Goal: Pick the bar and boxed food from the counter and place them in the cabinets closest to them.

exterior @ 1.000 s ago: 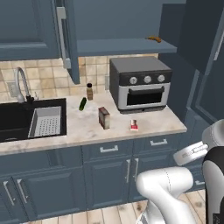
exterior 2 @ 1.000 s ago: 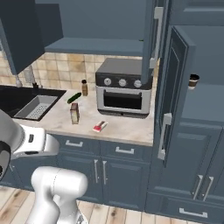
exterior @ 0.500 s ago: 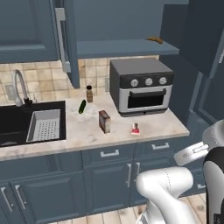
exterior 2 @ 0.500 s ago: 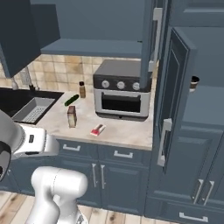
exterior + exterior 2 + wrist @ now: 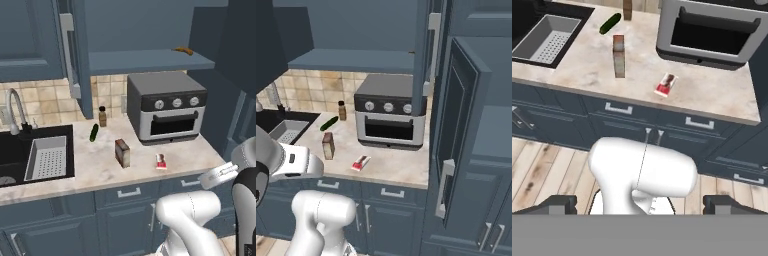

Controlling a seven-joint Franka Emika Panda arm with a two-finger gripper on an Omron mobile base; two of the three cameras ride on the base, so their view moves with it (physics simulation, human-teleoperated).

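The bar [image 5: 161,161] [image 5: 360,163] [image 5: 666,84], in its red and white wrapper, lies flat on the counter [image 5: 100,162] [image 5: 398,167] [image 5: 712,97] near the front edge. To its left stands the boxed food [image 5: 122,153] [image 5: 328,145] [image 5: 618,55], a tan-brown carton. An upper cabinet [image 5: 145,61] [image 5: 356,60] hangs open above them, its shelf showing. My gripper [image 5: 642,204] is open wide and holds nothing. It hovers well back from the counter, above the floor, looking down at the bar and the carton.
A toaster oven [image 5: 167,107] [image 5: 388,117] sits behind the bar. A cucumber [image 5: 94,132] and a small bottle [image 5: 102,116] lie near the wall, with a sink [image 5: 15,150] and strainer [image 5: 47,157] to the left. A tall cabinet door [image 5: 456,130] stands open at right.
The whole scene has shifted in both base views, so the base has driven and the counter looks nearer. Nothing on the counter has moved. The gripper stays open.
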